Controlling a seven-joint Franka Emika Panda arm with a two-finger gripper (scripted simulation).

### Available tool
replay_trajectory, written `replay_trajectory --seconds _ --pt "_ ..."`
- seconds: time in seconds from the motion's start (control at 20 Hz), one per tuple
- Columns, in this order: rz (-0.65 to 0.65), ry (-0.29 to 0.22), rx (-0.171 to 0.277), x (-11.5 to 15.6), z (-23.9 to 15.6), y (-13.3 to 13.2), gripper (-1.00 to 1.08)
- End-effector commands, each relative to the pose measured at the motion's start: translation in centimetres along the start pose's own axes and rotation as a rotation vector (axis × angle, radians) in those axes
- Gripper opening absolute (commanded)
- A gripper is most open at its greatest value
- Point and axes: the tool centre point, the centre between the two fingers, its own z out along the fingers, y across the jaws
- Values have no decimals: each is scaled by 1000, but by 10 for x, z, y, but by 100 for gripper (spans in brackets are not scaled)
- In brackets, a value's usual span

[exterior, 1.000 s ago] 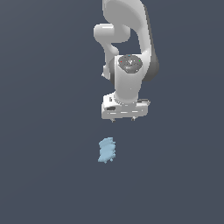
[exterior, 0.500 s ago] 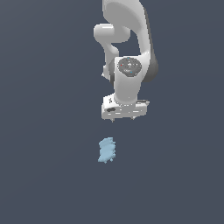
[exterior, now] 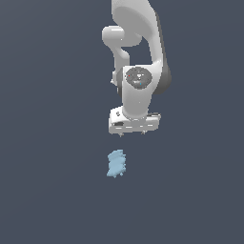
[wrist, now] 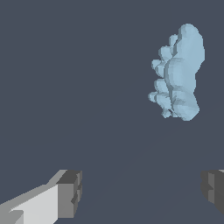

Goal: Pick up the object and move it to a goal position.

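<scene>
The object (exterior: 116,164) is a small pale sky-blue lumpy thing with knobbly edges, lying on the dark grey floor. It also shows in the wrist view (wrist: 179,74). My white gripper (exterior: 133,135) hangs above the object, slightly toward the exterior view's right, and is apart from it. In the wrist view the gripper (wrist: 142,192) is open and empty, with dark pads (wrist: 70,192) wide apart. The object lies outside the gap between the fingers.
The white arm (exterior: 138,57) rises behind the gripper. The flat dark grey floor (exterior: 47,190) shows no other objects.
The gripper has moved slightly down and toward the exterior view's left. The object has not moved.
</scene>
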Motion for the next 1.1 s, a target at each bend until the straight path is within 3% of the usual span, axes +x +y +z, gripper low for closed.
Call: replay_trajectory --seconds 0.0,0.6,1.05 --pt "6 3 -1 9 3 5 100" --pt "51 29 -8 67 30 48 100" --pt "72 41 -13 89 45 70 100"
